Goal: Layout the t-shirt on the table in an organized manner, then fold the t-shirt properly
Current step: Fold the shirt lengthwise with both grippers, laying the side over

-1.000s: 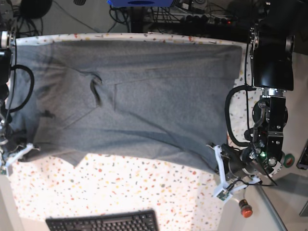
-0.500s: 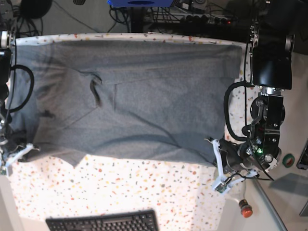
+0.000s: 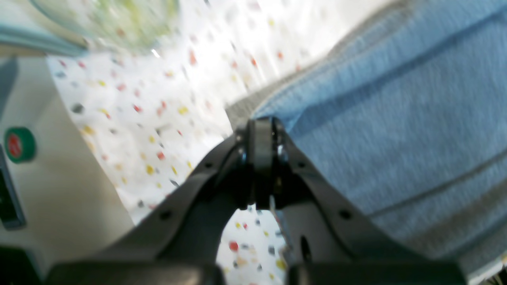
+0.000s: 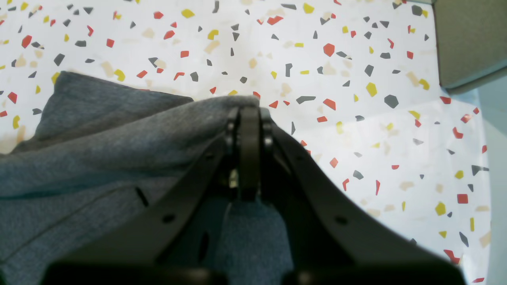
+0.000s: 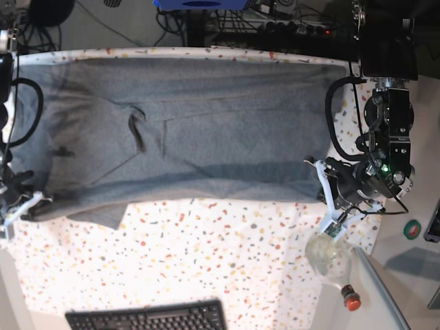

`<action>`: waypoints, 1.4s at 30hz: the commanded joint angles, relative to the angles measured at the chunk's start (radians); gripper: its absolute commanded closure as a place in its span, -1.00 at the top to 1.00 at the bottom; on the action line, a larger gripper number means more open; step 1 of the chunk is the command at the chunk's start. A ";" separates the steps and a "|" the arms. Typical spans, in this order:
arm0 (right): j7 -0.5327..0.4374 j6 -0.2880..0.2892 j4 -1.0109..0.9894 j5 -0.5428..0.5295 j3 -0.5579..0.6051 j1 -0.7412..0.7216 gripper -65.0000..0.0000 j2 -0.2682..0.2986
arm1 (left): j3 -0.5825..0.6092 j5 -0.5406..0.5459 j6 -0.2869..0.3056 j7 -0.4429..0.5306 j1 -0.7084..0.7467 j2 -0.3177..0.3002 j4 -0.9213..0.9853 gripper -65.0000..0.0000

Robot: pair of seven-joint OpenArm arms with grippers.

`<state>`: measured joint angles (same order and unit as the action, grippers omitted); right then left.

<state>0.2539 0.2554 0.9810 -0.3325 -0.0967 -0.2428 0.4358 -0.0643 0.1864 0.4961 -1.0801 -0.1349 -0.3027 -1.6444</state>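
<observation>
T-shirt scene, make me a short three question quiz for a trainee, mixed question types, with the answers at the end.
1. True or false: both grippers are shut on the t-shirt.
2. What lies at the near edge of the table? A) a keyboard B) a mug C) scissors
3. Fill in: the shirt's near hem runs between the left gripper and the ____ gripper.

Key:
1. True. Each wrist view shows closed jaws pinching grey fabric at the shirt's edge.
2. A, the keyboard.
3. Right; the right gripper holds the opposite end of that hem.
</observation>
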 commanded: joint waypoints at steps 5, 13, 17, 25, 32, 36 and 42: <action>-0.026 0.000 0.057 -0.003 -0.008 0.006 -1.00 0.042 | -0.012 0.005 -0.007 -0.022 0.016 -0.011 -0.122 -1.00; -0.020 0.002 0.131 -0.004 -0.015 0.104 -1.00 0.079 | -0.076 0.006 -0.004 -0.061 0.156 -0.011 -0.251 -1.00; -0.020 0.002 0.140 -0.004 -0.047 0.155 -1.00 0.076 | -0.078 0.006 0.009 -0.061 0.260 -0.011 -0.299 -1.00; -0.018 0.002 0.140 -0.006 -0.114 0.268 -1.00 0.074 | -0.134 0.005 0.057 -0.061 0.406 -0.005 -0.307 -1.00; 0.006 0.002 0.230 -0.007 -0.174 0.362 -1.00 0.041 | -0.136 0.005 0.057 -0.055 0.442 -0.010 -0.307 -1.00; 0.100 0.002 0.272 -0.007 -0.214 0.376 -1.00 0.031 | -0.137 0.005 0.057 -0.055 0.436 -0.011 -0.320 -1.00; 0.161 0.002 0.318 -0.006 -0.234 0.428 -1.00 0.024 | -0.136 0.005 0.057 -0.056 0.444 -0.031 -0.322 -1.00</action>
<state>0.4297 0.2626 1.2827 -0.3374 -0.3172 0.1959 0.4374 -0.1951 0.1986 0.5541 -1.1412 0.3111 -0.3244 -1.9499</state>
